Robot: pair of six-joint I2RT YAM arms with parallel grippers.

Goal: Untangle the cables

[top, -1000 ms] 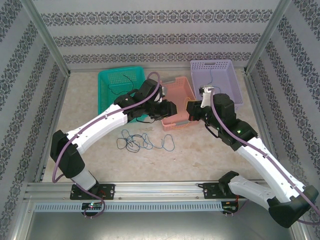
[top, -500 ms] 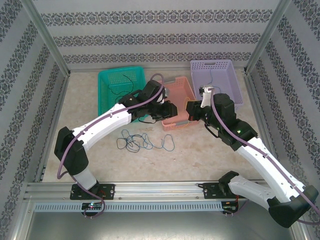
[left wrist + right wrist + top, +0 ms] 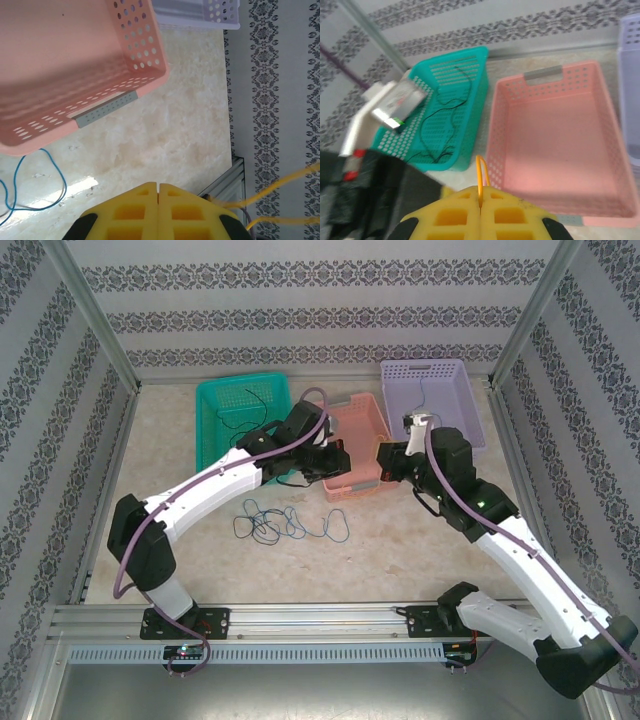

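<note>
**Top view.** My left fingers (image 3: 345,457) and right fingers (image 3: 382,458) face each other, close together, above the front of the pink basket (image 3: 360,425). Their state is not legible here. The tangle of cables (image 3: 268,525), blue and black loops, lies on the surface (image 3: 400,540) below frame centre, well apart from both. A black cable (image 3: 255,400) lies in the teal basket (image 3: 215,425).

**Left wrist view.** The left fingers (image 3: 158,192) are pressed together at the bottom edge, with nothing visible in the seam. Two strands of yellow cable (image 3: 280,186) run from just beside them to the right edge. I cannot tell whether they are clamped. A blue cable (image 3: 64,184) lies at lower left.

**Right wrist view.** The right fingers (image 3: 480,194) pinch the yellow cable (image 3: 479,172), which loops up out of their seam.

**Assessment.** The step appears to be handling the yellow cable over the pink basket. I should confirm the left hold before any pull, then draw slowly. The strand should stay clear of the basket rim, and the right pinch should stay firm until the left is certain.
</note>
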